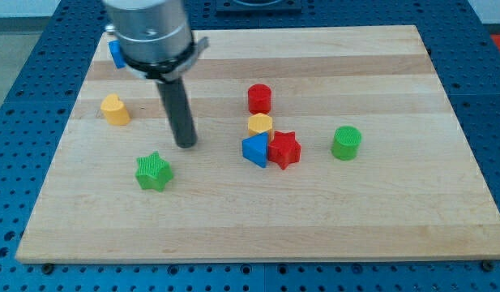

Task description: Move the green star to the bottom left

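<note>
The green star [154,171] lies on the wooden board [258,227] in the view's lower left part. My tip [185,144] rests on the board just above and to the right of the star, a small gap apart from it. The rod rises from the tip toward the view's top left, where the arm's grey end blocks part of the board.
A yellow block [115,109] sits at the left. A blue block [117,53] is partly hidden behind the arm at the top left. A red cylinder [259,98], yellow hexagon [260,124], blue triangle [254,151] and red star [284,149] cluster mid-board. A green cylinder [346,143] stands to the right.
</note>
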Robot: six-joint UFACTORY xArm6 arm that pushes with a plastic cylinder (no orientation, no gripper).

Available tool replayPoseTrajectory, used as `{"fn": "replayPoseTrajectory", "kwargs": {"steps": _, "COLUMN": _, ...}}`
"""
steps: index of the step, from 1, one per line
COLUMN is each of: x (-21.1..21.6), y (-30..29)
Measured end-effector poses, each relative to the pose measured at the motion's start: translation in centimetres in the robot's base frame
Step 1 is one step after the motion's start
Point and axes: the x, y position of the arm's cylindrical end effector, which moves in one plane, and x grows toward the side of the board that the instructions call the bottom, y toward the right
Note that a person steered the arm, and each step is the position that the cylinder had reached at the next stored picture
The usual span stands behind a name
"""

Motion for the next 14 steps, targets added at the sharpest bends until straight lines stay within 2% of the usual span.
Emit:
{"fn": "replayPoseTrajectory", "kwargs": {"steps": 1, "x": 3.2, "y": 0.4}}
{"fn": "replayPoseTrajectory", "kwargs": {"steps": 2, "x": 4.2, "y": -0.1}}
{"fn": "replayPoseTrajectory", "kwargs": {"steps": 5, "x": 4.3, "y": -8.3}}
{"fn": "replayPoseTrajectory", "kwargs": {"steps": 9, "x": 2.5, "y": -11.8}}
{"fn": "replayPoseTrajectory", "kwargs": {"steps": 10, "x": 3.2, "y": -13.4}}
{"fn": "replayPoseTrajectory", "kwargs": {"steps": 11, "x": 5.0, "y": -13.4}}
{"fn": "replayPoseTrajectory", "kwargs": {"steps": 14, "x": 6.4, "y": -13.4}}
